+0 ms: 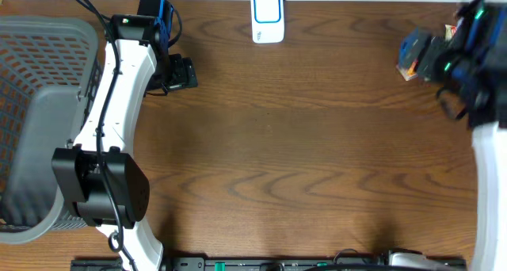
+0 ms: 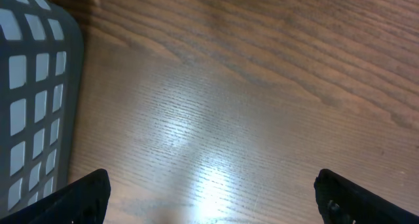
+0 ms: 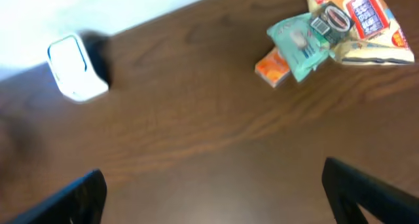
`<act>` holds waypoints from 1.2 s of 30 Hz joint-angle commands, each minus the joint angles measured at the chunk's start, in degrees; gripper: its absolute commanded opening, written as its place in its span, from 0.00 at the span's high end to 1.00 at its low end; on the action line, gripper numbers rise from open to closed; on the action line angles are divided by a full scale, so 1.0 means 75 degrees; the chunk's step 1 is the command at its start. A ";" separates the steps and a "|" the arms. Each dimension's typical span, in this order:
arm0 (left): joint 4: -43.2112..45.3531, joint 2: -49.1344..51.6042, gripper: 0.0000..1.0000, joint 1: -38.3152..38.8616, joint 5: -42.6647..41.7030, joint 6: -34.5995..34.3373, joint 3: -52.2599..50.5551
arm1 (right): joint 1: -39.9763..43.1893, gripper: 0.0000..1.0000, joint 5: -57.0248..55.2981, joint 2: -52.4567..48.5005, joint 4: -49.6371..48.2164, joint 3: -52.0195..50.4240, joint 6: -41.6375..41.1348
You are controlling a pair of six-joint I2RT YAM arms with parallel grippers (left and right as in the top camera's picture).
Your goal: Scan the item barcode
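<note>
Looks like nothing is scanned yet. Left gripper (image 2: 213, 204) gapes wide, empty, beside the grey basket (image 2: 33, 86). Right gripper (image 3: 216, 198) is also wide and empty, near the snack packets (image 3: 334, 27). Scanner (image 3: 72, 67) stands well apart. Pick and scan remain.

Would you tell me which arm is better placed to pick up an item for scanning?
Right. The packets lie just ahead of the right tool, which is open; the left tool hangs over the table beside the basket, far from them.
</note>
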State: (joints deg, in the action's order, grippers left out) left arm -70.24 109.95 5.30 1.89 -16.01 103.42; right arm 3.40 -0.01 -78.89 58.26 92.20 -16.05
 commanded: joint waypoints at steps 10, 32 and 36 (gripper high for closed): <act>-0.0026 -0.0015 0.02 -0.0020 0.0096 0.0125 -0.0076 | -0.0423 0.01 -0.0006 0.3372 0.0006 -0.2990 -0.0082; -0.0029 -0.0015 0.02 -0.0020 0.0099 0.0125 -0.0076 | -0.0417 0.01 -0.0178 0.3520 0.2285 -0.3019 -0.0079; -0.0029 -0.0015 0.02 -0.0020 0.0096 0.0125 -0.0076 | -0.0417 0.01 -0.0143 0.3547 0.1958 -0.3127 0.0187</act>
State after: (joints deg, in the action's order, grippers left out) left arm -70.26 109.95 5.30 1.89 -16.01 103.42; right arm 0.56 -0.86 -52.75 74.67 69.63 -16.03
